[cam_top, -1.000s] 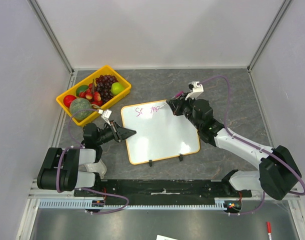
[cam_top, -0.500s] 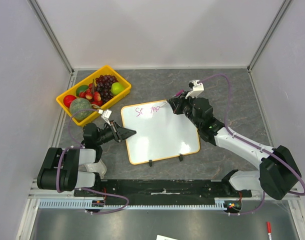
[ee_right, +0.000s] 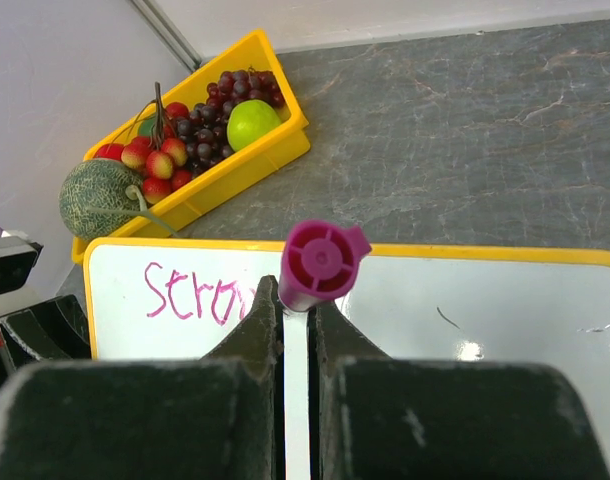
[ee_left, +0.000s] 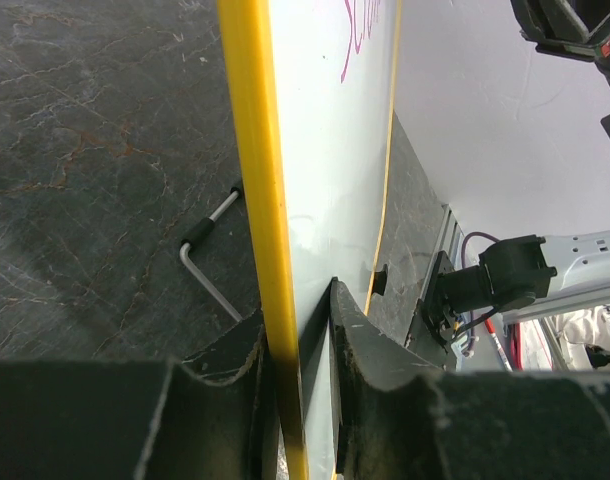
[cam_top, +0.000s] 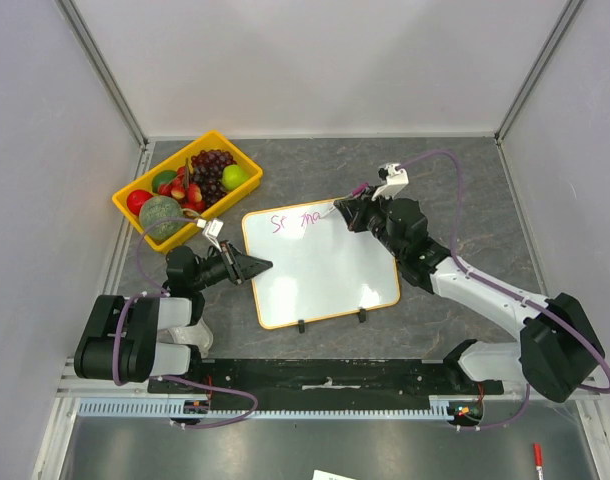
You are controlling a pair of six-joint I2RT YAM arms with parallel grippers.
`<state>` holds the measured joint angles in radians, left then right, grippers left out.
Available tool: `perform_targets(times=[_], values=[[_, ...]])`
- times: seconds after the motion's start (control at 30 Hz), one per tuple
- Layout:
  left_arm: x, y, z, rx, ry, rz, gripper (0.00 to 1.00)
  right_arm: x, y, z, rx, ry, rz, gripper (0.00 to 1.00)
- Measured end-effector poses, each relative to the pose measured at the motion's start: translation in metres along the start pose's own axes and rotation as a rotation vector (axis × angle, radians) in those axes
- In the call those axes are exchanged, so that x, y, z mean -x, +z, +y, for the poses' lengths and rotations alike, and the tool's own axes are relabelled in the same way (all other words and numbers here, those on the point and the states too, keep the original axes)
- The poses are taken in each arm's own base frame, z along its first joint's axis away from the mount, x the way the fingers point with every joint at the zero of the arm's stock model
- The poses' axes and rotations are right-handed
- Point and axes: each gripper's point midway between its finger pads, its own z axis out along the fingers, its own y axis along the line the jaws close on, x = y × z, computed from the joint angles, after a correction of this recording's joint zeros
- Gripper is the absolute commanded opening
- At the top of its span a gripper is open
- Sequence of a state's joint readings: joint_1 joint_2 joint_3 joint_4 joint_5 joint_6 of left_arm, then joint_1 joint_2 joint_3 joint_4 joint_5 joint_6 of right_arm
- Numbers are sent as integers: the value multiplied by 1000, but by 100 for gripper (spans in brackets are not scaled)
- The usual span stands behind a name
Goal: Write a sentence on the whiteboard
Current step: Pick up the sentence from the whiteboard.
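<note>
The whiteboard [cam_top: 320, 265] is propped up at a slant on the table, white with an orange-yellow frame and two black clip feet at its near edge. The sentence [cam_top: 290, 220] is one short magenta word along the top left, reading roughly "Strow" in the right wrist view [ee_right: 195, 292]. My left gripper [cam_top: 257, 266] is shut on the whiteboard's left edge [ee_left: 250, 150], one finger on each face. My right gripper [cam_top: 347, 212] is shut on a magenta marker [ee_right: 320, 262] that stands with its tip down on the board's top edge area, right of the word.
A yellow fruit tray [cam_top: 240, 152] with a melon [cam_top: 163, 215], grapes, strawberries and apples stands at the back left, close to the board's corner. A metal leg of the board's stand shows behind the board. A red pen [cam_top: 536, 455] lies off the table at the bottom right.
My right gripper has edged slightly to the right along the top line with the marker. The left gripper and the board have not moved.
</note>
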<state>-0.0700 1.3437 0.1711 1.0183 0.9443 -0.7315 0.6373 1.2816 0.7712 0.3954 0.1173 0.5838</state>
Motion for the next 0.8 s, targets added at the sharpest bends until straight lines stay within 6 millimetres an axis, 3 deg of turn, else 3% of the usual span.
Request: perform_targets(times=[0.8], values=[[0,0,0,0,-1,0,2,-24,-20,-2,45,14,49,0]])
